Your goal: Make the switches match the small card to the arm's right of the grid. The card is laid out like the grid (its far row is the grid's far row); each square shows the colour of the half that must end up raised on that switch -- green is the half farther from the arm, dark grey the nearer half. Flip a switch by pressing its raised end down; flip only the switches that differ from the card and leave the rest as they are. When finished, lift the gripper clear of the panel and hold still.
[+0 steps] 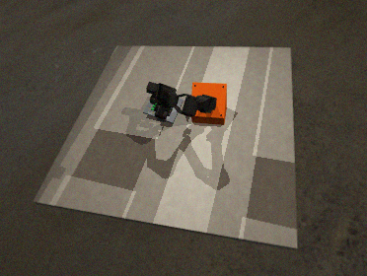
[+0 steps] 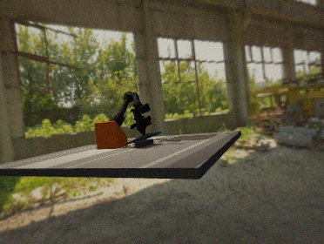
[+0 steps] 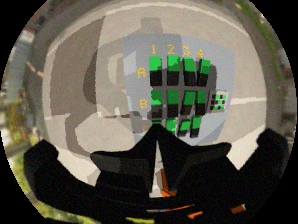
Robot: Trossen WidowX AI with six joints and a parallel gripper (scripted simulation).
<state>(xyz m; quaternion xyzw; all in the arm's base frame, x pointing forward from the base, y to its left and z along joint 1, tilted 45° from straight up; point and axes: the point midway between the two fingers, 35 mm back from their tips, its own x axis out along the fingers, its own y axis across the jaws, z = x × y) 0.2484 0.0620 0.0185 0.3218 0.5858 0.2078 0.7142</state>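
Note:
The grey switch panel carries rows of green-and-black rocker switches, columns 1 to 4, with rows A and B labelled. Rows A and B show whole in the wrist view; the nearest row is partly covered by my fingers. The small card, with green and dark squares, is to the right of row B. My gripper is shut and empty. Its tips are over the first switch of the nearest row and hide most of it; contact cannot be told. Which halves are raised is hard to tell.
The orange base block stands close beside the panel. In the top view the arm covers much of the panel. Shadows of the arm fall across the striped table top.

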